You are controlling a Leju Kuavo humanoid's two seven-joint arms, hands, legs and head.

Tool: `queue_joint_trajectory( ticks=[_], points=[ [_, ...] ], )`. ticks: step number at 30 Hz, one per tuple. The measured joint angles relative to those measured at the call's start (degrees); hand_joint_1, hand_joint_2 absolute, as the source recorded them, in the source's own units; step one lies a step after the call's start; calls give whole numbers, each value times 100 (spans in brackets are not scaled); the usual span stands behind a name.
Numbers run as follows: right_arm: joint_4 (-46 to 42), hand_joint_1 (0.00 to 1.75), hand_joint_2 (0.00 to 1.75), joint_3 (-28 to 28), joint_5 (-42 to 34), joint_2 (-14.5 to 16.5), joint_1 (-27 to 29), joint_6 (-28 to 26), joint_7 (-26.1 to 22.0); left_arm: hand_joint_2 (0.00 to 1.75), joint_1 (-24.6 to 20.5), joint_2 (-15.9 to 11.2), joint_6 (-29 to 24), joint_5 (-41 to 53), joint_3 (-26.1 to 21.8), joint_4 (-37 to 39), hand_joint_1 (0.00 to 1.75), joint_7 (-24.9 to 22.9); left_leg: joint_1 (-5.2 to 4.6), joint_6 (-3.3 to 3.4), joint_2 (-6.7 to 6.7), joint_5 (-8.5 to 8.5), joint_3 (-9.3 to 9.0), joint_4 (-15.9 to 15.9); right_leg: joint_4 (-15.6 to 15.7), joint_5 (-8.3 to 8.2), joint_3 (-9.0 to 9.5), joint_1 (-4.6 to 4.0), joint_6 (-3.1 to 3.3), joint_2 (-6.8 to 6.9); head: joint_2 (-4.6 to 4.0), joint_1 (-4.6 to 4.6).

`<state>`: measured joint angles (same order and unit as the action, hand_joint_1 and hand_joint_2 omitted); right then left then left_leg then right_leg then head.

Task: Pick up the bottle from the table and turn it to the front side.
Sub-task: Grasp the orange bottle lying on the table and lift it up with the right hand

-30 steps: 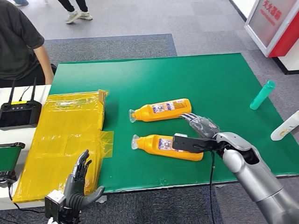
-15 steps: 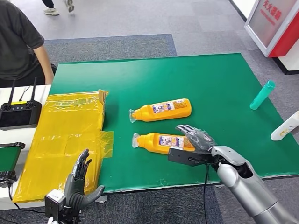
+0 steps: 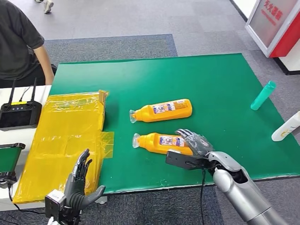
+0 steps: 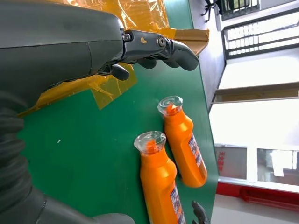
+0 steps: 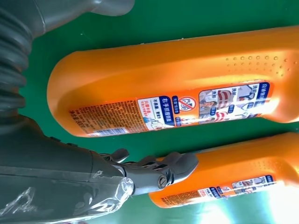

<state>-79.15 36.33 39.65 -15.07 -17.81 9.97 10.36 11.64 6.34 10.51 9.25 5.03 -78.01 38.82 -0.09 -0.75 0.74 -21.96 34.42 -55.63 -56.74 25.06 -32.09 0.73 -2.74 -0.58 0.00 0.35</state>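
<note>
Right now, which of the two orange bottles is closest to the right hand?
The nearer orange bottle, at the table's front edge: the right hand is at its base. The farther orange bottle lies apart, beyond it.

Bright even indoor light; soft shadows; windows (image 4: 260,32) blown out, perhaps daylight; right wrist view glary, sharp.

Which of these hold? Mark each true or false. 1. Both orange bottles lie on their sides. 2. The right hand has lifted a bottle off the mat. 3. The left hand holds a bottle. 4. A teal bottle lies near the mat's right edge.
1. True: both orange bottles lie flat on the green mat.
2. False: the right hand is at the nearer bottle, which lies on the mat.
3. False: the left hand is empty, fingers apart.
4. True: the teal bottle lies there.
</note>
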Motion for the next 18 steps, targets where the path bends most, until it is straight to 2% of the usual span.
queue_joint_trajectory(
  ticks=[18],
  points=[
    [1016,0,175,-712,504,692,-229,-238,-27,175,-121,-3,-11,2,146,4,0,0,0,0,0,0,0,0,0,0,0,0,0,0,0,0]
  ],
)
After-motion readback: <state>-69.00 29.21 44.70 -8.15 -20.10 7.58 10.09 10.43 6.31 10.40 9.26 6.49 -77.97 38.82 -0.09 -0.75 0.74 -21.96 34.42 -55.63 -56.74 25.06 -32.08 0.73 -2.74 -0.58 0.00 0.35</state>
